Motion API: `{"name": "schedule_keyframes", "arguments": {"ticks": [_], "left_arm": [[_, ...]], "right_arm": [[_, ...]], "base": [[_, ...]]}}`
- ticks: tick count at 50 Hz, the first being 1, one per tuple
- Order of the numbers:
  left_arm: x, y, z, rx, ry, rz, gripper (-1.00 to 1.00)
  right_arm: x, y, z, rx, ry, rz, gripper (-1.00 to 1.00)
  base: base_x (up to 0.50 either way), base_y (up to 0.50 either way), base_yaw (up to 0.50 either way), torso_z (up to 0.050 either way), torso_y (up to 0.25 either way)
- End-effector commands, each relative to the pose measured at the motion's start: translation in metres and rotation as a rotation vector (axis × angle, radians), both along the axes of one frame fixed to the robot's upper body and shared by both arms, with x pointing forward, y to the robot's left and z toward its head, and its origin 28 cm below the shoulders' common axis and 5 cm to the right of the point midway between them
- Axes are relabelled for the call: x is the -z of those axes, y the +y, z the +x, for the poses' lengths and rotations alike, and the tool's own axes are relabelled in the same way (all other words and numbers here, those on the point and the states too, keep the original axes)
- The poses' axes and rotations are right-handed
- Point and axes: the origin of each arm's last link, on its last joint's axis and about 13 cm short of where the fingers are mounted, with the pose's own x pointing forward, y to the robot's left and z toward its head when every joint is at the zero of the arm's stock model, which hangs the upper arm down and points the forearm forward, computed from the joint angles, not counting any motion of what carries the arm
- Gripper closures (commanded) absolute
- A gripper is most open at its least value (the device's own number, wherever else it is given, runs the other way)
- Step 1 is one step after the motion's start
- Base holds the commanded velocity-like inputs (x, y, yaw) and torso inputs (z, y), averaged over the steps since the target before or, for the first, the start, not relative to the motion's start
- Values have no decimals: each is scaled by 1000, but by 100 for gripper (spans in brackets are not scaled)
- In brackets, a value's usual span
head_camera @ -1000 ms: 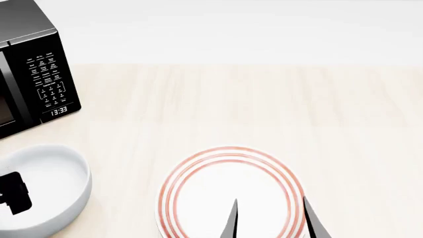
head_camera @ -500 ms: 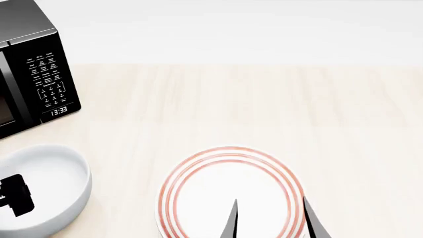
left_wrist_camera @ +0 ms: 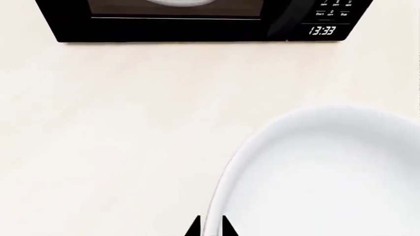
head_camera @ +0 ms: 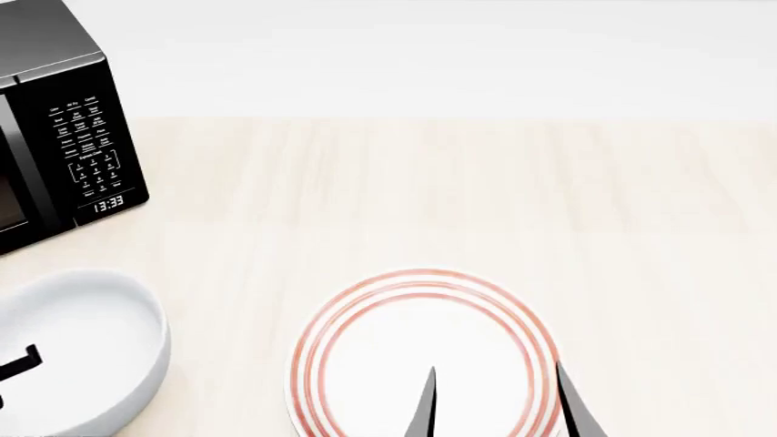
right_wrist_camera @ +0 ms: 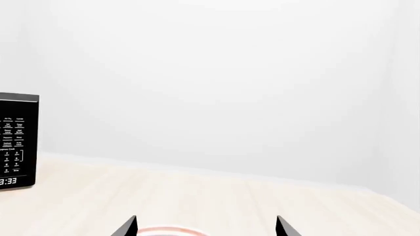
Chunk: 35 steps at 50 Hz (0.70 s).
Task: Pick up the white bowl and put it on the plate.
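The white bowl [head_camera: 85,346] sits at the near left of the pale wooden table and fills the near right part of the left wrist view [left_wrist_camera: 328,172]. My left gripper [left_wrist_camera: 209,227] is shut on the bowl's rim, one fingertip inside and one outside. Only a small black part of it shows at the left edge of the head view [head_camera: 15,364]. The red-ringed plate [head_camera: 364,309] lies at the near centre. My right gripper [head_camera: 498,401] is open and empty over the plate's near right part. The plate's far edge shows between its tips in the right wrist view [right_wrist_camera: 164,230].
A black microwave [head_camera: 61,118] stands at the far left of the table, its clock reading 13:33, with a pale dish [left_wrist_camera: 180,2] behind its window. A white wall runs along the back of the table [head_camera: 486,182].
My left gripper has slid left and nearer, almost out of the head view. The bowl has shifted slightly with it. The right gripper and plate have not moved.
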Motion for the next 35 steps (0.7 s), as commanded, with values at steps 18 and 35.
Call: {"name": "schedule_keyframes", "arguments": {"ticks": [18,35], "left_arm": [[-16,-18,1,31,-130,-111,100],[-47,-45,0,147,-208,-141,100]], "right_arm": [[-3,-1,1,-4,-9,4,-100],[-3,-1,1,-4,-10,4,-100]], "base": [[0,0,0,0,0],[0,0,0,0,0]]}}
